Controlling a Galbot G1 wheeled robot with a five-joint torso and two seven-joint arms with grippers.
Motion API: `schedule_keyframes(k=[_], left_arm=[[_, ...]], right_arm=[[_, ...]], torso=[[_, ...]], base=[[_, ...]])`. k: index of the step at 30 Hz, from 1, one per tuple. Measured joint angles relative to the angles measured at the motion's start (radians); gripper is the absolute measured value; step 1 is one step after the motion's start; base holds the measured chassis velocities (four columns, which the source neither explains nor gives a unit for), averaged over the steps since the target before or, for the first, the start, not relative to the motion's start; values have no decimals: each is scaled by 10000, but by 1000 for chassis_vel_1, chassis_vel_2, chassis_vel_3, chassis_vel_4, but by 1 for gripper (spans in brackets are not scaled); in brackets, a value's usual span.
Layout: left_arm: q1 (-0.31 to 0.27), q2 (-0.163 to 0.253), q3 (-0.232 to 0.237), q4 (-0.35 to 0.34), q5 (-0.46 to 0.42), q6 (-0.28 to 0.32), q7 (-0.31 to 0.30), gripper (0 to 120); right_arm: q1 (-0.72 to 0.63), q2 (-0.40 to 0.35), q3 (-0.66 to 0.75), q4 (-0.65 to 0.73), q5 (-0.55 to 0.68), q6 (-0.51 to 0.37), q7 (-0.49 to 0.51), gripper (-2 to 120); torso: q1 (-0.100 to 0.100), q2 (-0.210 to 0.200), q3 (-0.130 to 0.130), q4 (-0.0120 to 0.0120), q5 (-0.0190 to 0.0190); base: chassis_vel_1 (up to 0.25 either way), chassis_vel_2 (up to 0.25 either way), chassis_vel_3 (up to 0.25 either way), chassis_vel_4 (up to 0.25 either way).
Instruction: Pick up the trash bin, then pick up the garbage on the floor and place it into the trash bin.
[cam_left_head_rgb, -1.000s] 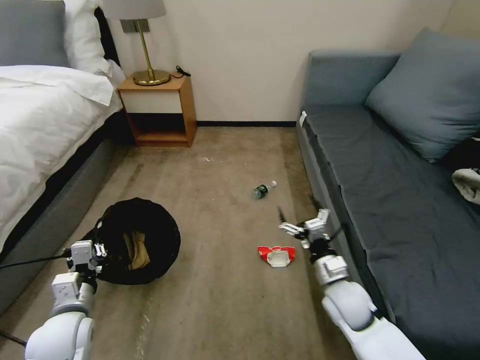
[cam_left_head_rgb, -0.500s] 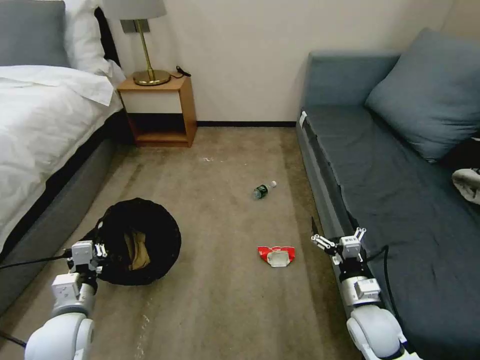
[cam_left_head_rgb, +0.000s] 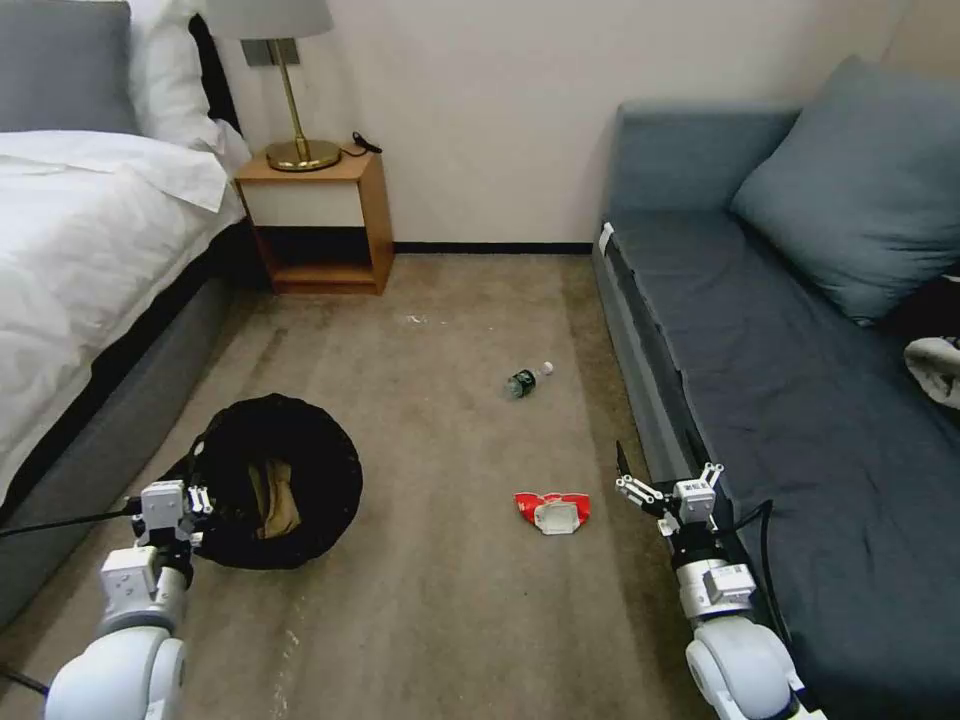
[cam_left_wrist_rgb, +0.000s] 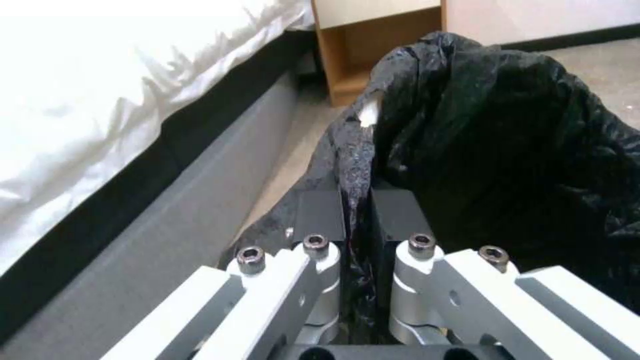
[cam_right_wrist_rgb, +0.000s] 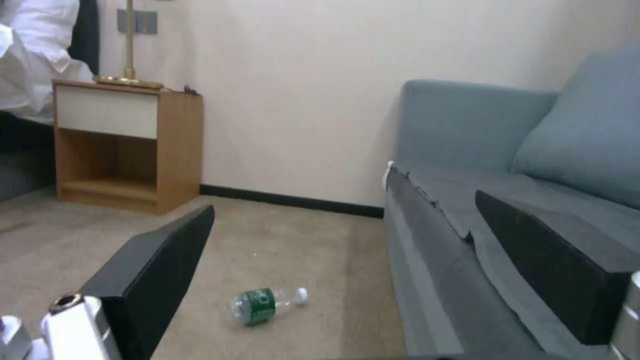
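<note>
The trash bin (cam_left_head_rgb: 275, 480) was seen at the lower left of the head view, on the carpet beside the bed (cam_left_head_rgb: 90, 250), with tan paper visible inside it. Its black liner was pinched at the rim by the left end effector (cam_left_wrist_rgb: 357, 220), whose fingers were closed flat on a fold of the plastic. A risk was judged here: because only thin liner appeared to be clamped, it could tear or slide out if the bin were lifted or tilted, and the contents could be spilled.

The right end effector (cam_left_head_rgb: 655, 482) was held wide open and empty at the lower right, close against the sofa (cam_left_head_rgb: 800, 400) edge. The red-and-white packet (cam_left_head_rgb: 552, 510) lay on the floor just to its left, and the green bottle (cam_right_wrist_rgb: 267, 305) lay farther up the frame, well apart from it. A collision with the sofa front was judged possible if the arm were swung carelessly, and the flat packet could be pushed along the carpet rather than gripped.
</note>
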Motion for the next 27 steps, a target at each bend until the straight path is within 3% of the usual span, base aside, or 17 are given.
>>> schedule_keyframes(k=[15,21,25,27], left_arm=[[-10,44,3,22,-58,-47,5,6],[-29,25,10,75,-55,-47,11,6],[-38,9,6,87,-49,-48,12,6],[-38,7,-13,86,-46,-47,12,6]], right_arm=[[180,148,-69,-172,-19,64,-34,100],[355,-51,-284,-281,-12,25,-63,100],[530,-406,-857,-225,42,-433,13,100],[833,-1017,-1632,-173,282,-1024,61,100]], torso=[[-1,-3,2,-2,0],[0,-2,1,-2,0],[1,-2,0,-1,0],[0,-2,0,0,2]], base=[[-134,140,125,-128],[-38,29,37,-22],[0,0,0,0],[0,0,0,0]])
